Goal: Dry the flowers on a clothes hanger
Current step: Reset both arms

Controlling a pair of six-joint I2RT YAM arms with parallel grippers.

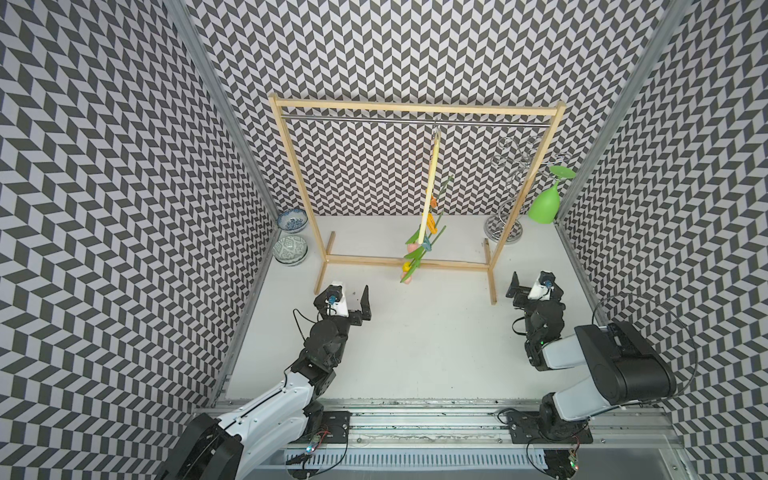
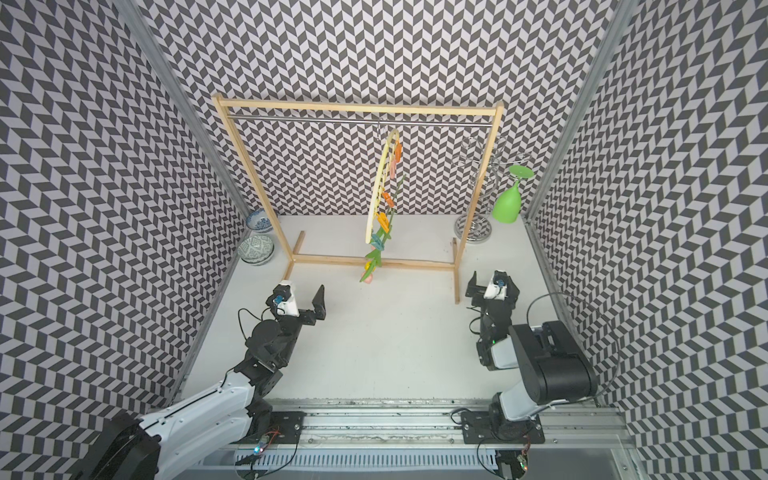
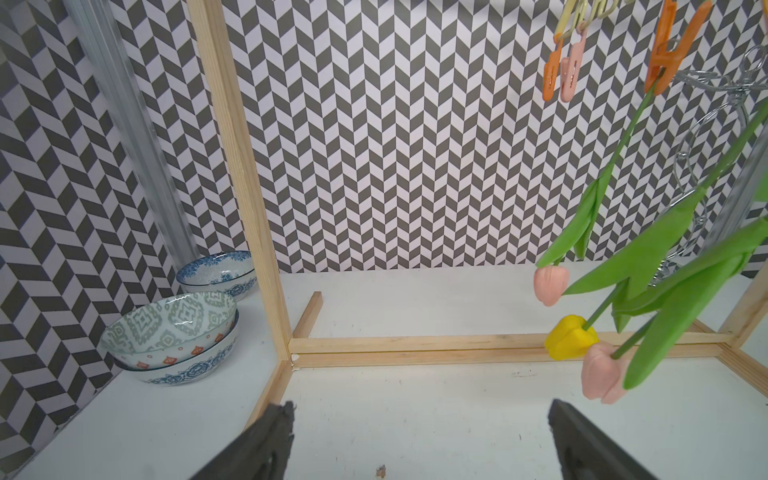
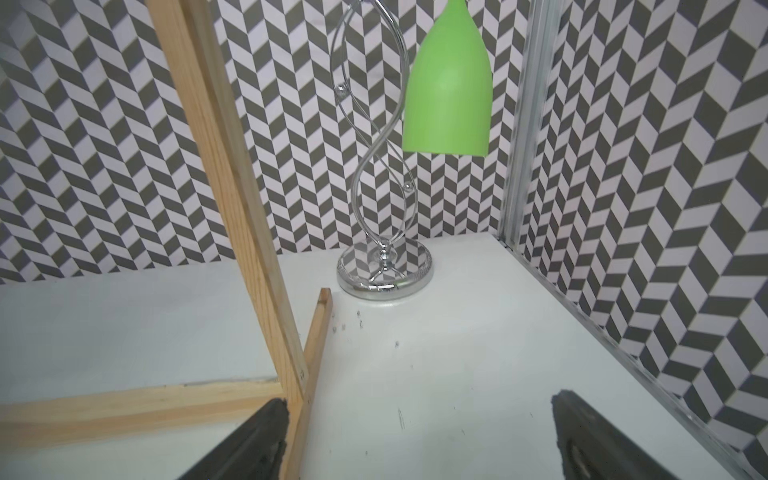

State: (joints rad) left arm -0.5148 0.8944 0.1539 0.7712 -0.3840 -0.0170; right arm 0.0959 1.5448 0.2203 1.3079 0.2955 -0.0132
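We see wooden rack (image 1: 415,109) on white table (image 1: 415,345), two stacked bowls (image 1: 291,250) plus a blue bowl (image 1: 292,220) at back left, inverted green glass (image 1: 543,208) hanging on silver wire stand (image 1: 503,229)

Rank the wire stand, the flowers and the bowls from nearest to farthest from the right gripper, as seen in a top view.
1. Wire stand, just behind the right gripper.
2. Flowers, hanging on the clothes hanger, centre.
3. Bowls, far left corner.
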